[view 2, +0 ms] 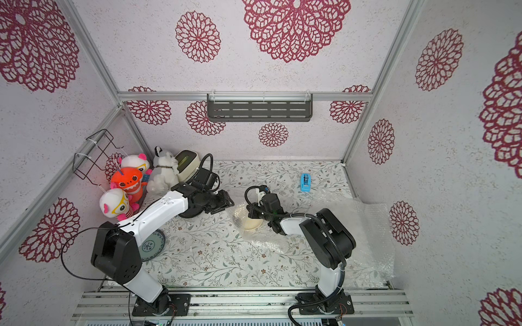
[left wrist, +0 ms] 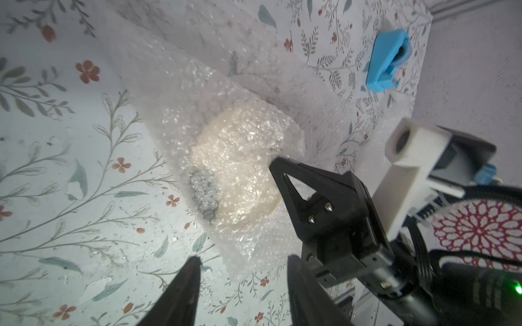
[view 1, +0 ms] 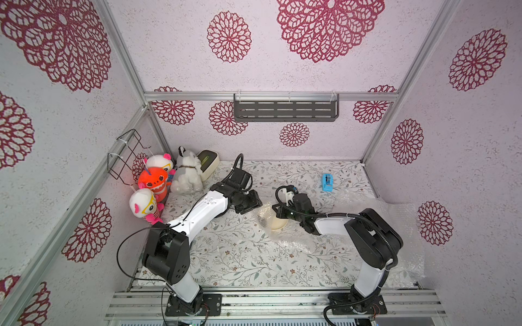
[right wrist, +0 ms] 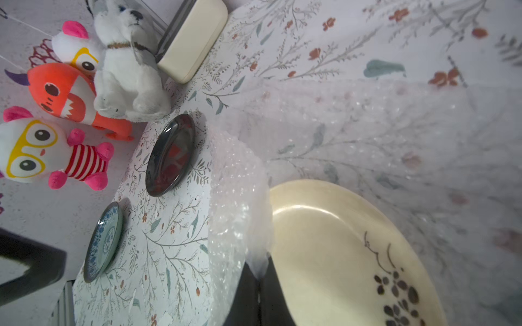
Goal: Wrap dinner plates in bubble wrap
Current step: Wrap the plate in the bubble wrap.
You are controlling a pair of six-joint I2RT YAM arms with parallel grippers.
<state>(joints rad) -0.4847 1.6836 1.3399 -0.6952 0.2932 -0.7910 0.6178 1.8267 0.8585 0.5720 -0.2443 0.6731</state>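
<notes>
Soft, even light fills both top views, with faint shadows and wide-angle stretch toward the edges. The wrist views are dimmer; the bubble wrap (left wrist: 226, 118) sparkles with glare, the black plate (right wrist: 171, 155) mirrors red, and close parts blur

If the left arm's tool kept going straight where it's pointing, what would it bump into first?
Most likely the bubble wrap folded over the cream plate; the left tool points at its near edge, jaws open. Depth is hard to judge.
</notes>
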